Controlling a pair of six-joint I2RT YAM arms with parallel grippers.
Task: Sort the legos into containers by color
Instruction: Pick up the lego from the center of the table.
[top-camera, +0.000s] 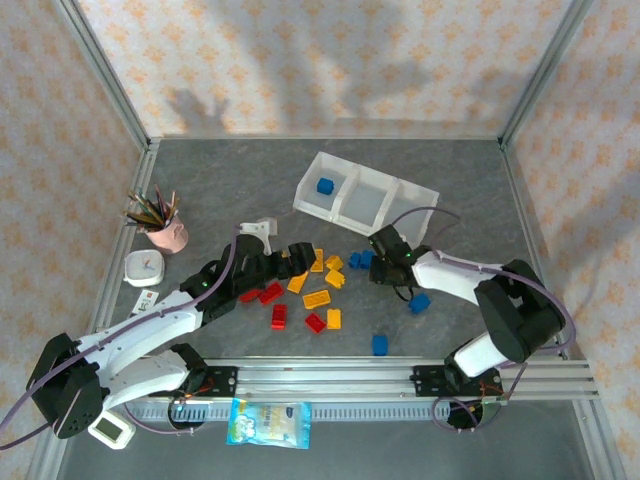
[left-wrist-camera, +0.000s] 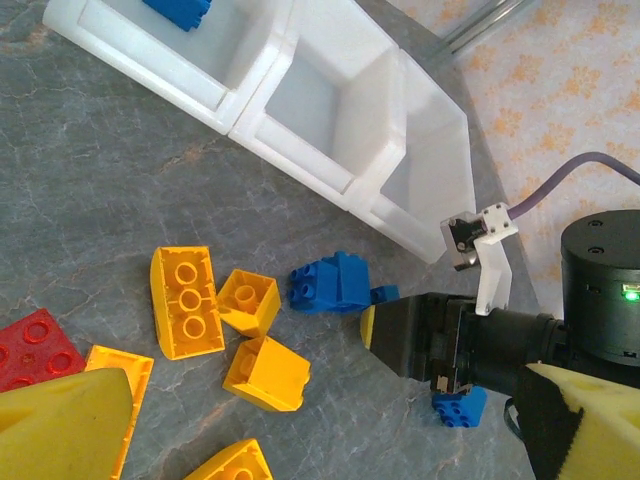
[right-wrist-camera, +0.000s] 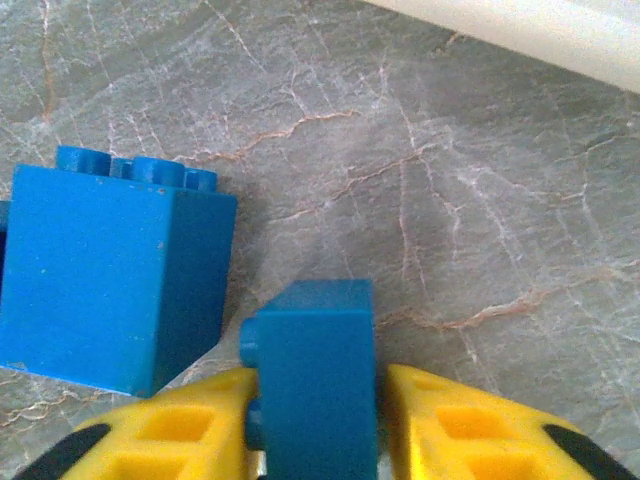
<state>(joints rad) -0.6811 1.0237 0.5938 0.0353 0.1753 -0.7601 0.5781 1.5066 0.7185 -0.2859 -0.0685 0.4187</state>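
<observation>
The right gripper (right-wrist-camera: 315, 400) has its two yellow fingers (right-wrist-camera: 470, 430) closing on a small blue brick (right-wrist-camera: 315, 345) — one pad on each side. This brick is on its side. Its bumps point to the left in the right wrist view, toward a big blue brick (right-wrist-camera: 110, 280) just beside it. The small brick's long way runs up and down in that view, in line with the fingers. I cannot tell if it sits on the gray table (top-camera: 230, 180) or is a bit above it. The big blue brick has its bumps on its far edge, pointing away from the gripper. From above, this spot is near the right end of the white tray (top-camera: 338, 212). The tray is long, with three square boxes in a row. It lies at a slant, from far left to near right. One blue brick (top-camera: 324, 185) is in the left box. The other legos (top-camera: 316, 298) are spread out on the table in front of the tray: yellow and red ones in the middle, and a few blue ones (top-camera: 419, 303) nearer the right arm. The left gripper (left-wrist-camera: 322, 400) hangs over the yellow bricks with its fingers wide apart — it holds nothing.
</observation>
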